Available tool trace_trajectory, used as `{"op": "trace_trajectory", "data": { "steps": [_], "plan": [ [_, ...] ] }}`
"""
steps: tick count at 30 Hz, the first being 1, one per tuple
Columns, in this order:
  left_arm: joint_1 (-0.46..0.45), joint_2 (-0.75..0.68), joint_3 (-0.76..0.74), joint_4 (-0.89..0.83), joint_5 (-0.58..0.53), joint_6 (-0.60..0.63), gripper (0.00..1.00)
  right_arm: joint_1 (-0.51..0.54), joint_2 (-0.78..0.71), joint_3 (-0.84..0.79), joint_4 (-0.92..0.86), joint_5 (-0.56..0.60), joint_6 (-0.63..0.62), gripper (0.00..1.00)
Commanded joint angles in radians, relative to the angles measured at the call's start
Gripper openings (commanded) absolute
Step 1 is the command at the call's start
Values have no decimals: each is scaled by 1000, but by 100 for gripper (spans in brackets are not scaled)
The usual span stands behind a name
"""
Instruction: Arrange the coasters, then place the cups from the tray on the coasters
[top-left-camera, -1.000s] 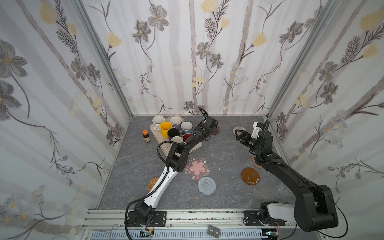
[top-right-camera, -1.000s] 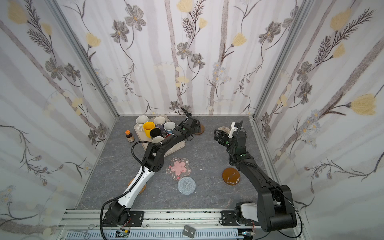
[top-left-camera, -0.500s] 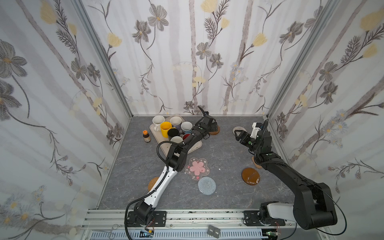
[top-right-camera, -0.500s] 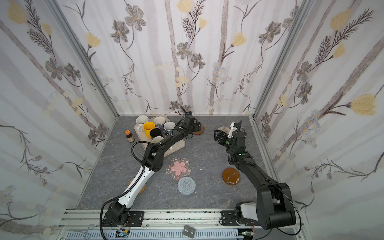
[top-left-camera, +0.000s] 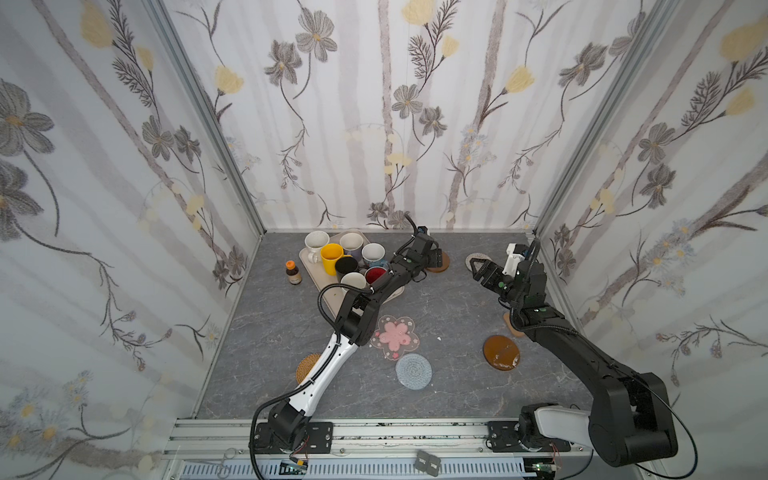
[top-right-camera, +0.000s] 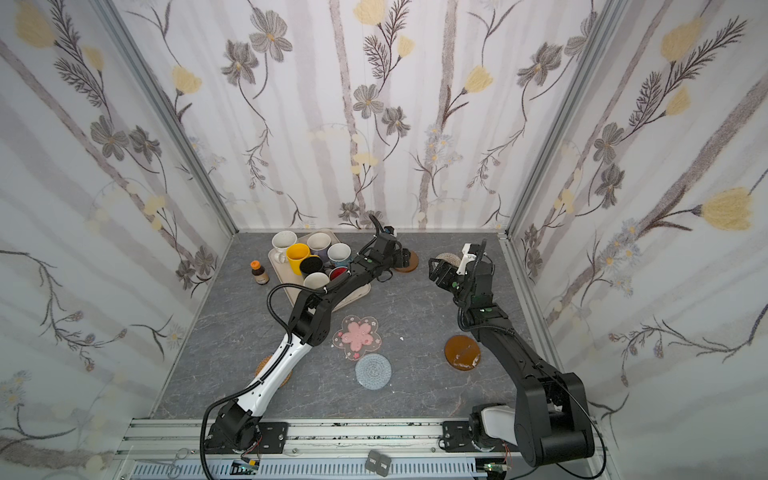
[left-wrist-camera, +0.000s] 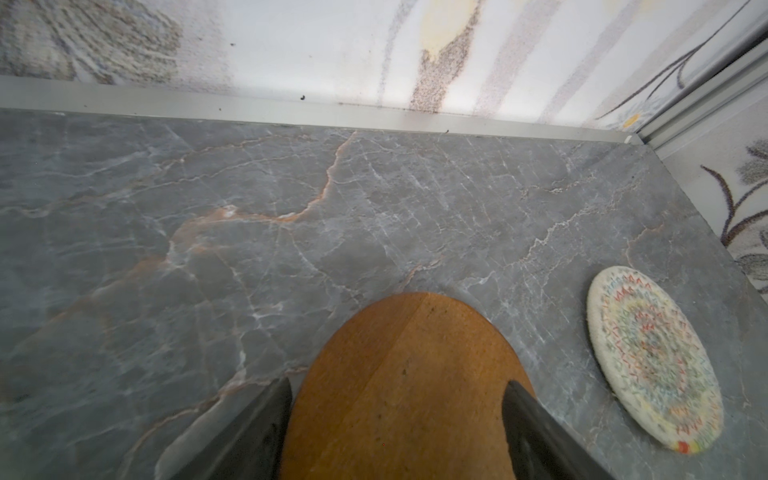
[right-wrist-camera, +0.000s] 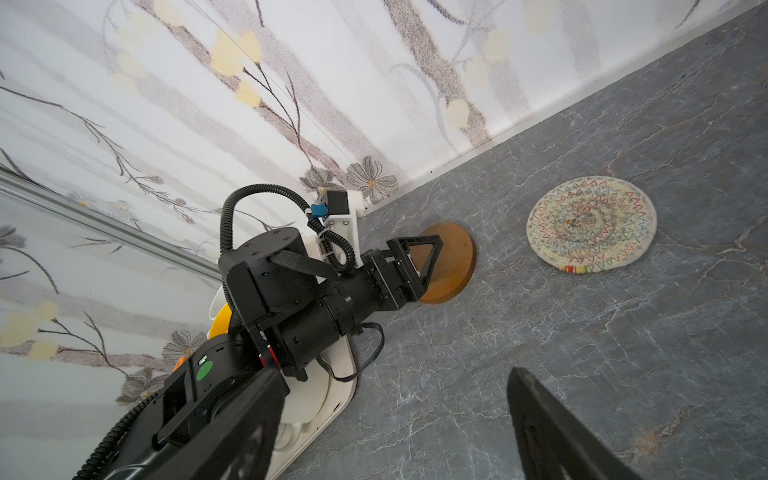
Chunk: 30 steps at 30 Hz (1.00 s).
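Wood disc lying flat beneath our left tool, near the back wall

We are holding the left tool over the brown wood disc, jaws spread and gripping it by its edges; the disc is resting on the counter just beside the tray. We are judging it best to keep it level and clear of the cream woven coaster. Our right tool is hanging released, empty.
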Motion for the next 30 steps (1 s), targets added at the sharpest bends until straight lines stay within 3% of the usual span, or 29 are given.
{"op": "trace_trajectory", "data": {
  "steps": [1,13,22,26,30],
  "plan": [
    [-16,-14,-28,-44,28,-4,81,-1,-18,0,-2,3,-6,85],
    [-55,-35,-62,-43,10,-26,78,-39,-54,-40,-35,-12,-17,85],
    [-57,-97,-74,-43,-6,12,87,-124,30,8,-57,-29,17,85],
    [-58,-168,-112,-41,-6,25,93,-167,129,120,-117,-41,16,76],
    [-57,-260,-189,-40,5,30,95,-182,268,226,-168,-79,17,52]
  ]
}}
